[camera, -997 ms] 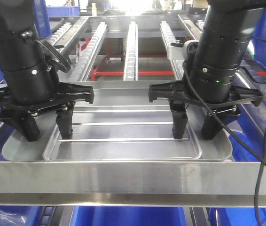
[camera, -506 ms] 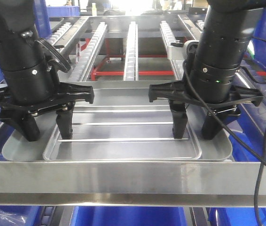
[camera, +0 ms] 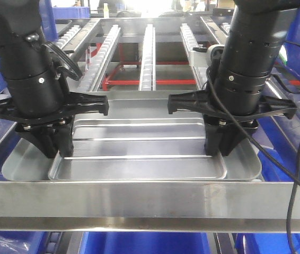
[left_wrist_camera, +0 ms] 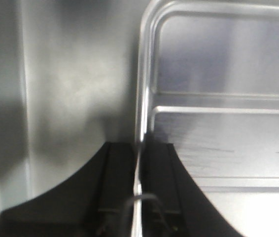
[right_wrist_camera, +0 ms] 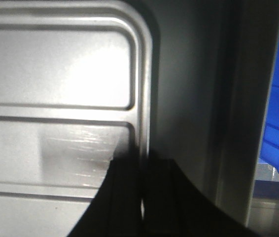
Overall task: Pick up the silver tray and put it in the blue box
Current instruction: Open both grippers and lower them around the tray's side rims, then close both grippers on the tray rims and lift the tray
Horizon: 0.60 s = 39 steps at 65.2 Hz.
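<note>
Since I cannot see the scene, where does the silver tray (camera: 139, 161) lie, going from left to right? — Listener

It lies flat across the middle of the front view, on the surface of a metal rack. A steel rail (camera: 150, 198) runs just in front of it, and roller tracks (camera: 149, 53) run away beyond it. Its broad flared rim reaches nearly from one side of the rack to the other. — Describer

And the tools? — Listener

On the left, the left tool (camera: 54, 151) points down at a slight tilt. Its two black fingers (left_wrist_camera: 120, 187) are pressed together on the raised ridge where the tray's sunken base meets its rim. The left wrist view shows one finger on each side of that ridge. On the right, the right tool (camera: 221, 148) is clamped the same way on the opposite ridge. Blue plastic shows below the rail. It is probably the blue box (camera: 144, 244), though little of it is in view. — Describer

How will the tray handle? — Listener

I judge it to be thin sheet metal: light and stiff, but smooth. It could slip or twist if one side rises first. The ridges at both short ends are a sound hold, and a level, matched lift should clear the rail. — Describer
</note>
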Available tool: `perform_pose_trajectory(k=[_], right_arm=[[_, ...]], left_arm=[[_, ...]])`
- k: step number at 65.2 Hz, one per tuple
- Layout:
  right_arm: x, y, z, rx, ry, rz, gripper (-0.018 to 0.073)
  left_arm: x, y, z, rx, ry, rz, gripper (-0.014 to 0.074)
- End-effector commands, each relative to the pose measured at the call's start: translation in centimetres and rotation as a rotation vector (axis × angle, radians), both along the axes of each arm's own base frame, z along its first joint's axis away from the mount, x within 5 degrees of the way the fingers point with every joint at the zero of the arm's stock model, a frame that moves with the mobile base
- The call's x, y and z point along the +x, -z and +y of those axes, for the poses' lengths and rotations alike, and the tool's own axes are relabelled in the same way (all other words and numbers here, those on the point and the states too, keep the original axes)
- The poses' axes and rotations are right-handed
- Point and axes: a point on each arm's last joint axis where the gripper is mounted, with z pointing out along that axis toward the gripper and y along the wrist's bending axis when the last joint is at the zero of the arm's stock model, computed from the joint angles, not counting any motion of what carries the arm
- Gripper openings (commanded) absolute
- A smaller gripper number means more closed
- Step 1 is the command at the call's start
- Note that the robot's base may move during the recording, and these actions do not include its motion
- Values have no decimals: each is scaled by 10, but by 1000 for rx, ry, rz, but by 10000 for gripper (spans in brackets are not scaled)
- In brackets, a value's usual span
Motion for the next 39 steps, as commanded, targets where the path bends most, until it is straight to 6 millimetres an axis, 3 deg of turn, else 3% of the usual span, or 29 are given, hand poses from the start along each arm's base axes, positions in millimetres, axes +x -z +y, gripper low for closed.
perform_pose_trajectory(k=[1, 39], right_arm=[[5, -24, -1, 31, -5, -93, 50], [7, -27, 0, 45, -7, -119, 50]], left_arm=[[1, -17, 0, -21, -3, -46, -13], [2, -17, 0, -8, 5, -50, -13]])
